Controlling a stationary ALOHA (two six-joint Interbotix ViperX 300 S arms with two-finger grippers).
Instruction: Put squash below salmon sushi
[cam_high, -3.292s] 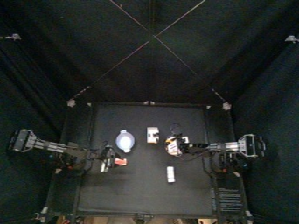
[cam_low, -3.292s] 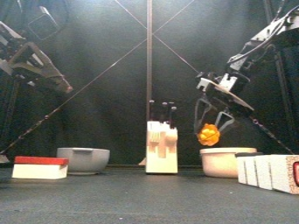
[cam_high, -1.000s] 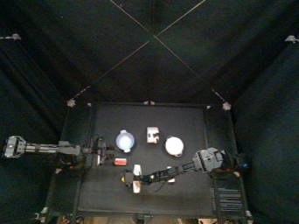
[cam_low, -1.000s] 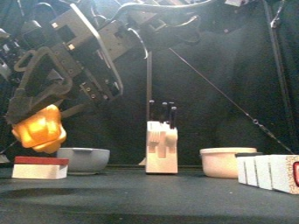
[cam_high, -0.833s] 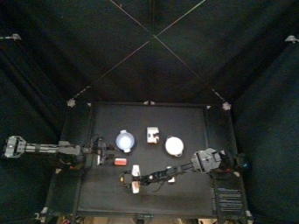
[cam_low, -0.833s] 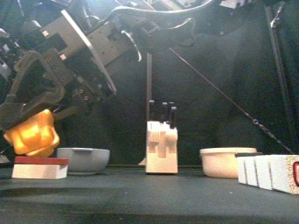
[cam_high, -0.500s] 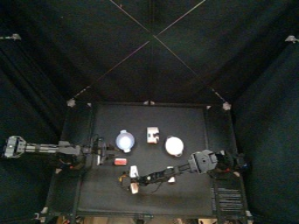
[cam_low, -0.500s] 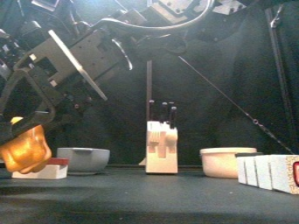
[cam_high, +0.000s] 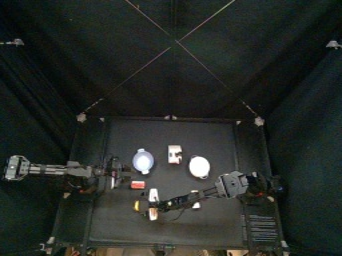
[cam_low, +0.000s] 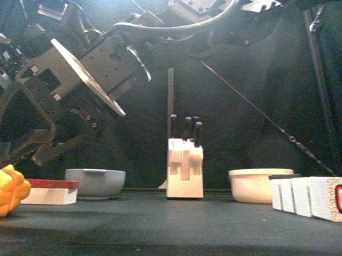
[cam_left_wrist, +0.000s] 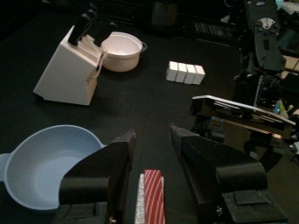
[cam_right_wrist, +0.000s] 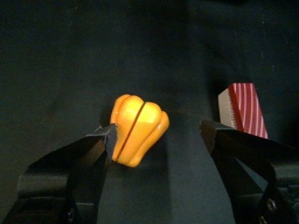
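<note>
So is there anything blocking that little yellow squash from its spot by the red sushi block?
Nothing visible. The squash sits between the right hand's open fingers, right beside the salmon sushi, with only bare table between them.

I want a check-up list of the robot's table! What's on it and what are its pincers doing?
Surface: black table, no spills seen.
Job's things: squash sits on the table between the right pincer's open jaws; salmon sushi beside it, apart.
Clutter: pale blue bowl, white knife block, white bowl, white blocks.
Grippers: right pincer open, reaching across to the table's front left; left pincer open, empty, over the sushi.
Cables: nothing seen on the table.
Surroundings: black curtains; no person seen.
</note>
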